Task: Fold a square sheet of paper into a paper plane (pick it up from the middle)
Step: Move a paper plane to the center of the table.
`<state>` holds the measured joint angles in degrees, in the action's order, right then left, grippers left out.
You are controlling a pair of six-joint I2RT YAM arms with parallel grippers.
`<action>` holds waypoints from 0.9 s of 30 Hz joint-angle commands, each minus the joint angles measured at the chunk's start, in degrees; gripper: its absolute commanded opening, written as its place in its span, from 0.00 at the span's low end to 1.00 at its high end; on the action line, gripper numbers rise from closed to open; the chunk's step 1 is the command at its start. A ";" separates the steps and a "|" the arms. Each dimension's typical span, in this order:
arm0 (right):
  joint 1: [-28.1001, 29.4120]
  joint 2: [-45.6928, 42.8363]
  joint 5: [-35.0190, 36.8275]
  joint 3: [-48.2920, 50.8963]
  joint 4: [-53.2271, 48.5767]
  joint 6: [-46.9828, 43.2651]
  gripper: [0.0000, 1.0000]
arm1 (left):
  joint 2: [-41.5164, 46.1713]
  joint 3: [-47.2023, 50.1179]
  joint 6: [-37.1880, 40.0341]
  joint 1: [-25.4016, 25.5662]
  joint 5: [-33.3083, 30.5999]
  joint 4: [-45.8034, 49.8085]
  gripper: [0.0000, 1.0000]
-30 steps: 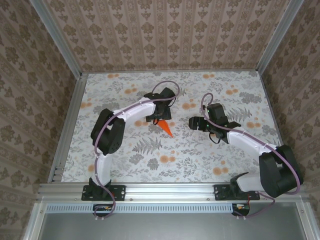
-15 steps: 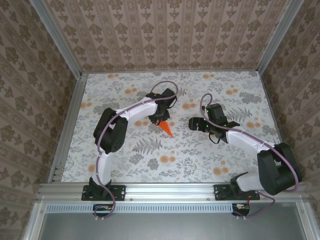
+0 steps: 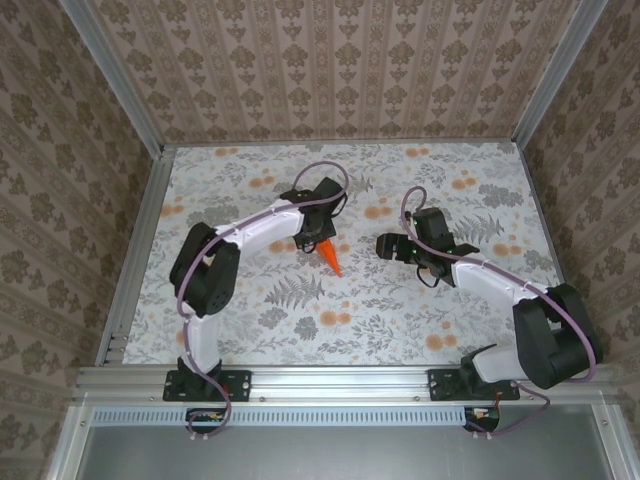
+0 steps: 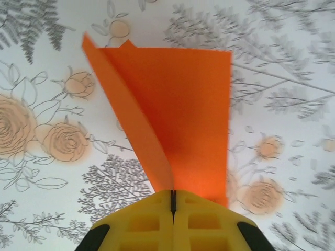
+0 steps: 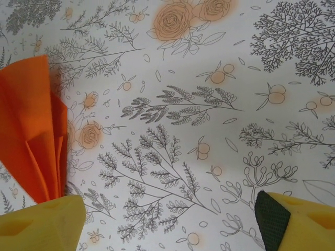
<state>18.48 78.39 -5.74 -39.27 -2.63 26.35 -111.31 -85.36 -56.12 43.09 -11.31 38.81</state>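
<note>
Left wrist view: the left gripper [image 4: 172,201] is clamped shut on the middle of the orange paper plane [image 4: 183,120], near the middle of the flower-printed table [image 4: 293,63]. The right gripper [image 5: 162,214] hovers just beside, jaws apart. The grip should probably sit squarely on the centre crease, so the folds cannot spring open.

I see bare counter [image 3: 270,310] from 5 round to 9 o'clock, wide enough for either tool. At centre the left tool [image 3: 318,240], clamped on the paper plane [image 3: 331,260], blocks the way, with the right tool [image 3: 384,245] near it at 3 o'clock. Walls [image 3: 330,70] close 9, 12 and 3.
</note>
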 commanded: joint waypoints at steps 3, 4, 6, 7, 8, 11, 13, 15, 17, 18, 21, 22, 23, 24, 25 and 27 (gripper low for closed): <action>-2.31 -3.90 0.01 2.84 3.22 4.21 0.98 | 7.80 4.07 7.21 -0.38 7.06 -11.39 0.00; -2.54 -4.75 -0.32 3.24 3.75 4.48 1.00 | 8.62 4.71 8.47 -0.53 8.76 -13.31 0.00; -2.69 -6.16 -1.39 4.07 5.34 4.58 1.00 | 9.71 6.39 10.41 -1.22 13.23 -17.64 0.00; -2.75 -6.78 -2.12 4.51 6.25 4.57 1.00 | 10.18 7.51 10.86 -1.58 15.27 -20.13 0.00; -2.68 -7.27 -2.62 4.71 6.77 4.66 1.00 | 10.65 8.82 11.42 -1.92 17.54 -23.25 0.00; -2.74 -7.94 -3.88 4.89 8.01 4.92 1.00 | 10.29 11.70 11.80 -2.82 25.13 -31.33 0.00; -2.66 -8.01 -3.93 5.03 8.70 5.93 1.00 | 9.24 12.35 11.27 -3.00 27.25 -33.89 0.00; -2.76 -7.68 -4.45 4.91 9.30 6.98 1.00 | 7.83 12.96 10.48 -3.18 28.66 -36.04 0.00; -2.81 -6.87 -5.65 3.55 7.84 7.51 1.00 | 5.97 13.91 9.24 -3.36 30.07 -38.90 0.00; -2.83 -6.41 -6.03 2.82 6.78 7.93 1.00 | 5.15 14.04 8.74 -3.44 30.31 -39.75 0.00; -2.78 -4.21 -8.85 1.18 5.58 9.14 0.92 | 2.56 13.00 8.21 -3.53 29.88 -39.77 0.00; -2.82 -3.05 -10.50 0.55 5.21 9.78 0.86 | 1.82 12.79 7.81 -3.67 29.77 -39.85 0.00; -2.75 -1.77 -11.79 -0.28 4.63 10.39 0.83 | 1.19 12.64 7.61 -3.75 29.94 -40.31 0.00; -2.70 -0.69 -12.97 -0.82 4.53 10.92 0.80 | 0.72 12.52 7.34 -3.81 29.71 -40.37 0.00; -2.61 0.77 -14.15 -1.36 4.33 11.73 0.76 | 0.25 12.63 6.99 -3.89 29.51 -40.56 0.00; -2.12 4.41 -15.78 -2.40 4.08 13.05 0.71 | -0.59 13.29 6.01 -4.07 29.43 -41.86 0.00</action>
<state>16.01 79.44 -16.58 -39.51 3.60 36.53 -110.96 -72.36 -48.25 39.72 17.19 0.05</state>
